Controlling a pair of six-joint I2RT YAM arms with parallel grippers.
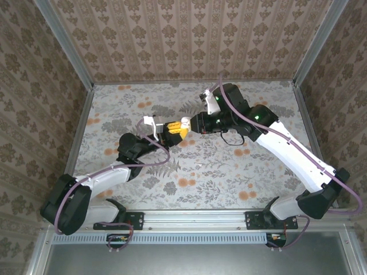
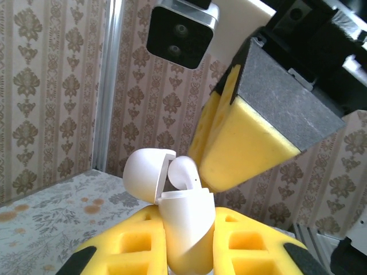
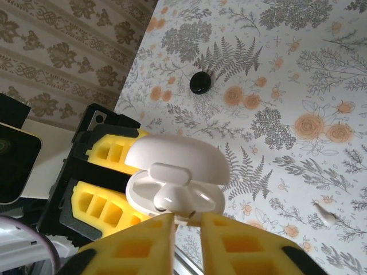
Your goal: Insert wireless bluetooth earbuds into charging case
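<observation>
My left tool [image 2: 186, 252] pinches the open case [image 2: 184, 220]; my right tool [image 3: 187, 229] releases a white earbud [image 3: 172, 197] seated inside.

Floral-patterned tabletop [image 1: 229, 172], damask-papered walls [image 1: 189, 40], metal corner posts [image 1: 64, 43], small pale speck [image 3: 327, 215] on the tabletop

Beige damask walls [image 1: 189, 40] stood behind and beside the floral-patterned table [image 1: 229, 177]; metal posts [image 1: 63, 43] rose at its far corners, evenly lit.
</observation>
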